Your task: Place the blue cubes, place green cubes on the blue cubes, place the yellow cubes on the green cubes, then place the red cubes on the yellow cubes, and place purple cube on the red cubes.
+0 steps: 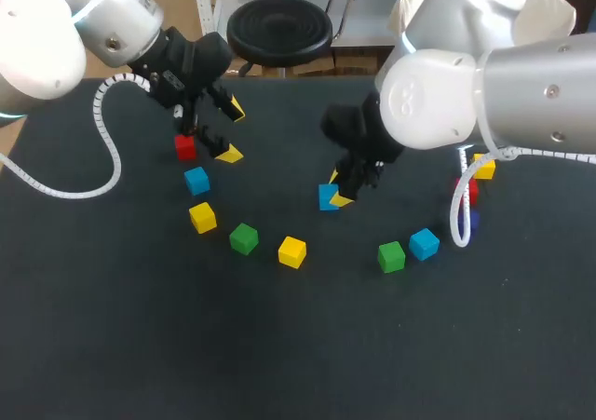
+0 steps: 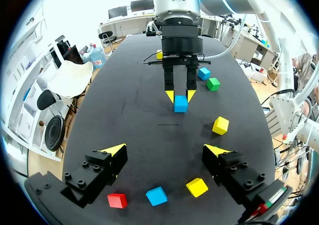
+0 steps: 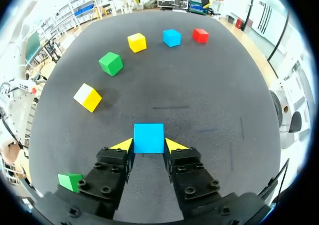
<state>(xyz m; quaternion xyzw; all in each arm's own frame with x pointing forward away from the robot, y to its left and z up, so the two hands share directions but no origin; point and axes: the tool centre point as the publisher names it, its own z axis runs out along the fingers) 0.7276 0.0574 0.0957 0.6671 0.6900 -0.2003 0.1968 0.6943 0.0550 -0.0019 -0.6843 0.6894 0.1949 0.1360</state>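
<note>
Held blue cube (image 3: 148, 137): sitting near the middle of the table (image 1: 112, 345), pinched between two yellow tips.
Right gripper (image 3: 148, 146): pressing both fingers against the held blue cube's opposite faces.
Left gripper (image 2: 164, 150): hanging spread wide toward the far left corner, gripping nothing.
Left row: red cube (image 1: 185, 146), second blue cube (image 1: 196, 180) and yellow cube (image 1: 202, 217) are lying just beneath the left gripper.
Front edge side: green cube (image 1: 244, 238) and second yellow cube (image 1: 291, 251) are sitting side by side, apart.
Right edge side: second green cube (image 1: 391, 256) is resting just beside a third blue cube (image 1: 424, 243).

Blue cube (image 3: 148, 137) in right hand (image 3: 148, 147)
</note>
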